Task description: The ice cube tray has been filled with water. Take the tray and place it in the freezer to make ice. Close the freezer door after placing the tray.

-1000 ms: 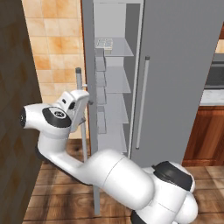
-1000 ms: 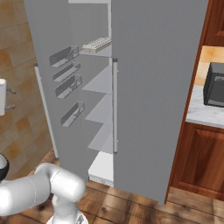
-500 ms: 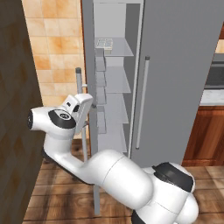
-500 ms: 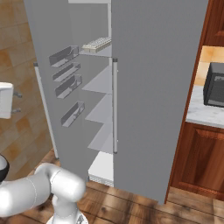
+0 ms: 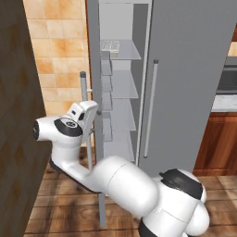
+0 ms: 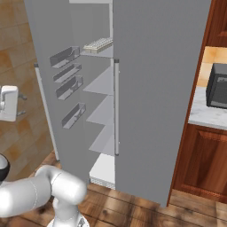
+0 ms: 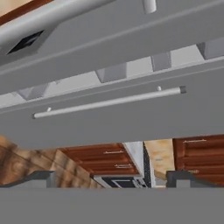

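The ice cube tray (image 5: 110, 45) (image 6: 98, 44), pale with a grid of cells, lies on the top white shelf inside the freezer (image 5: 122, 92) (image 6: 104, 84). The freezer door (image 5: 95, 55) (image 6: 44, 35) stands swung open, edge-on in the left base view, with clear bins on its inner face. Its vertical bar handle (image 5: 83, 92) is on the outer side. My gripper (image 5: 95, 115) (image 6: 20, 104) (image 7: 111, 179) hovers at mid-height just outside that door, beside the handle. It is open with nothing between its fingers. The hand view, rolled sideways, faces the door's outer face and dark dispenser panel (image 7: 26, 41).
The plain right fridge door (image 5: 194, 69) (image 6: 159, 88) is shut, with its own bar handle (image 5: 150, 109) (image 7: 107, 103). A dark tiled wall (image 5: 18, 115) stands close on the left. A microwave (image 6: 217, 86) sits on a counter over wooden cabinets (image 6: 199, 159) at the right.
The hand has drifted slightly down and toward the freezer door's handle. The tray, door and base views are unchanged, and the gripper has stayed open.
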Tool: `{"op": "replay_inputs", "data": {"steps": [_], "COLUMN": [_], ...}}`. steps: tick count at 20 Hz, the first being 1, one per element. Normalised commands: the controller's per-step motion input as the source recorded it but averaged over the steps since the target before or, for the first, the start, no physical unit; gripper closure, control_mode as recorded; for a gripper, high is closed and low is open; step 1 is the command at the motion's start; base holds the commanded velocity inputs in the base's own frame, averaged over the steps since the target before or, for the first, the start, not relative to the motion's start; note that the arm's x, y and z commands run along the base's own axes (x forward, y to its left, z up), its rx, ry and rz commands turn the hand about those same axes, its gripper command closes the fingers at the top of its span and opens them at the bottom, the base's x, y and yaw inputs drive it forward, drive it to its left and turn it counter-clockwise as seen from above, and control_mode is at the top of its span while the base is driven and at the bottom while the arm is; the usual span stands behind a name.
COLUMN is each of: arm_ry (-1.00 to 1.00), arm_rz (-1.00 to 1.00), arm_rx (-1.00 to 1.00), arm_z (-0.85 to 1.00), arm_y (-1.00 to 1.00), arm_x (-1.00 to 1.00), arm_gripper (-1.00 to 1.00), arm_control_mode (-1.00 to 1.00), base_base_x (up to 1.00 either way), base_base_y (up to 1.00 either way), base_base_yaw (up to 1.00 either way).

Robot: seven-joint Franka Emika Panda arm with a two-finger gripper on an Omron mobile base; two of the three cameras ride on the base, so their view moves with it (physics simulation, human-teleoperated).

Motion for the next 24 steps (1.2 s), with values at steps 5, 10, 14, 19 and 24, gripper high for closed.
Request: {"op": "replay_inputs", "data": {"steps": [5,10,14,19,24], "arm_ry": [0.00,0.00,0.00,0.00,0.00], "arm_rz": [0.01,0.00,0.00,0.00,0.00], "arm_rx": [-0.02,-0.04,-0.04,-0.01,0.00], "arm_z": [-0.07,-0.05,-0.11,-0.09,-0.14], "arm_y": [0.04,0.19,0.27,0.17,0.08], "arm_x": [0.22,0.20,0.24,0.30,0.38], "arm_gripper": [-1.00,-1.00,-1.00,-1.00,-1.00], "arm_control_mode": [-1.00,-1.00,-1.00,-1.00,-1.00], "base_base_x": [0.00,0.00,0.00,0.00,0.00], "base_base_y": [0.00,0.00,0.00,0.00,0.00], "base_base_yaw": [0.00,0.00,0.00,0.00,0.00]}}
